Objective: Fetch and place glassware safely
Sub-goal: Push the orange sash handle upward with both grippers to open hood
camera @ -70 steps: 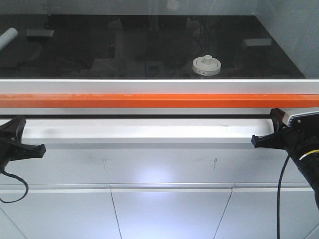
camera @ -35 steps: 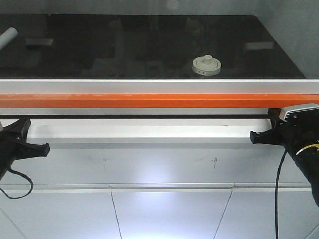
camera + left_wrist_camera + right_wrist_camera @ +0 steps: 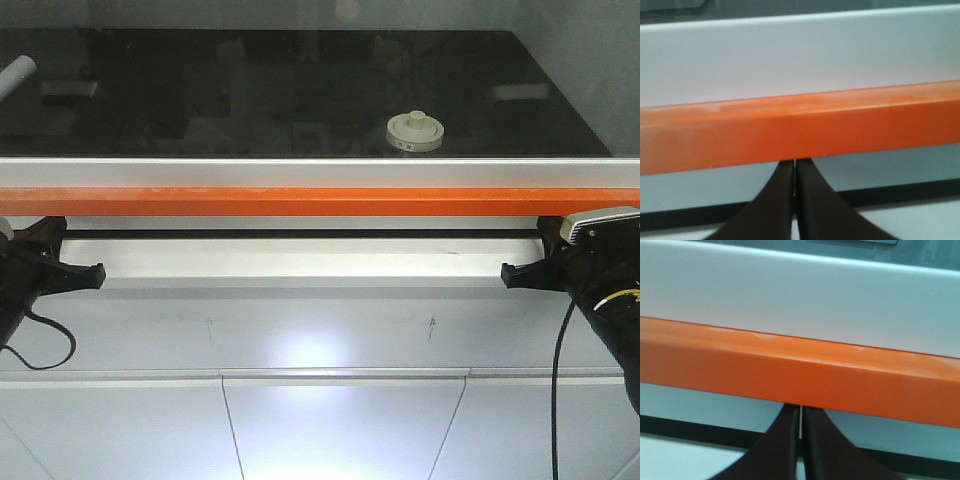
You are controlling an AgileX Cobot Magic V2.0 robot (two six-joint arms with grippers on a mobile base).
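My left end effector [image 3: 794,172] and right end effector [image 3: 801,415] are both pressed closed, tips just under the orange bar [image 3: 320,201]. The cream-lidded glass jar [image 3: 414,131] stands beyond on the black bench [image 3: 150,120], right of centre.

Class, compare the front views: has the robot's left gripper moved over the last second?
Yes. The left gripper has edged inward, closing in on the fixed orange bar above it.
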